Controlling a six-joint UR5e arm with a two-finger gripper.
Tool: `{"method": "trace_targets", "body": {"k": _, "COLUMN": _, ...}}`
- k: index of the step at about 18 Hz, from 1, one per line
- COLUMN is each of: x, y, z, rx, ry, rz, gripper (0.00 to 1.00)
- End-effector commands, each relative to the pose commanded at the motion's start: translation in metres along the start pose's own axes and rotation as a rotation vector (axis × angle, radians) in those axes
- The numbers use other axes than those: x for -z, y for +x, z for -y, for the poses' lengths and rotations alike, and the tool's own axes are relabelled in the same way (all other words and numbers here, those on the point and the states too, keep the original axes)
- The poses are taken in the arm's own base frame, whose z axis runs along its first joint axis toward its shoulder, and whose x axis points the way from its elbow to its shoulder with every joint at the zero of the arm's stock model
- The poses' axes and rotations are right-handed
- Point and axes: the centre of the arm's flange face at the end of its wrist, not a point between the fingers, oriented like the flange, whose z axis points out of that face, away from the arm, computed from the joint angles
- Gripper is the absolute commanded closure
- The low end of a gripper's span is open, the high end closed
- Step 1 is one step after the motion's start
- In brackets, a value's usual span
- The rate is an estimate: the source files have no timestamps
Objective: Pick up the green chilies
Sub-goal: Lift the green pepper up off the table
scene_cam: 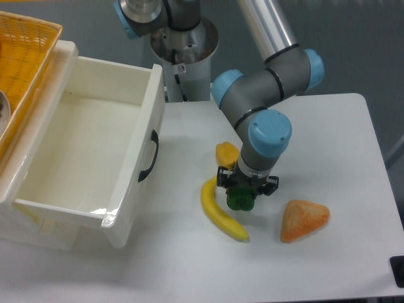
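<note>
I have the gripper (242, 191) over the green chilies (240, 200), which are just right of the banana (221, 213), and it looks clamped on them, and from here I judge them already lifted off the table.

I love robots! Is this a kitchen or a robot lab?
Probably a robot lab: a robot arm reaches over a plain white table to toy food like the green chilies and a banana.
</note>
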Motion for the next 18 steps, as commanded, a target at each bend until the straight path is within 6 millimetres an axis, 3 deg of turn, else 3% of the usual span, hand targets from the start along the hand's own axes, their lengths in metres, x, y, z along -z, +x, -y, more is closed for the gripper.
{"method": "trace_targets", "body": {"k": 10, "x": 0.052, "y": 0.048, "z": 0.006, "rx": -0.226, "ry": 0.039, "rz": 0.043, "gripper": 0.63}}
{"method": "trace_targets", "body": {"k": 18, "x": 0.05, "y": 0.055, "z": 0.006, "rx": -0.239, "ry": 0.017, "rz": 0.021, "gripper": 0.63}}
